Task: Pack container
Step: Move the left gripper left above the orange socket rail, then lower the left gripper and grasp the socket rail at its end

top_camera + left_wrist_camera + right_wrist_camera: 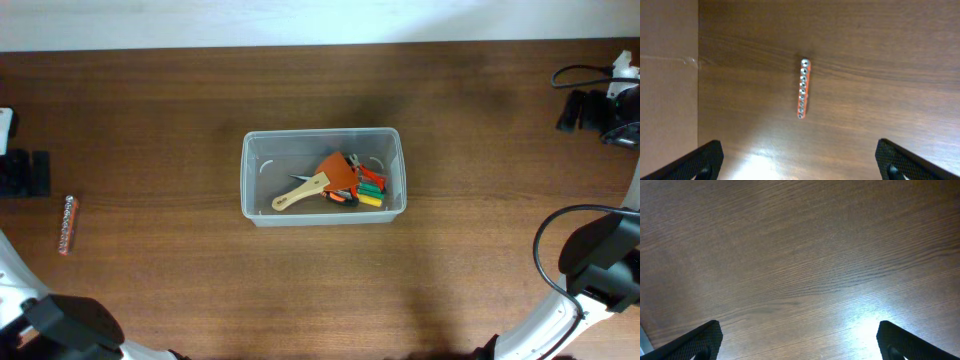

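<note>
Dark brown wood grain is seen across the table (150, 110), and the container (320, 133) is placed at the centre of the overhead frame. Inside it, toward its right half, a wooden-handled tool (298, 194) and red, green and yellow handles (370, 190) are piled together. An orange strip of sockets (68, 224) is laid near the left edge, well apart from the container. The left gripper (800, 165) and right gripper (800, 345) are both spread wide, with nothing pinched
</note>
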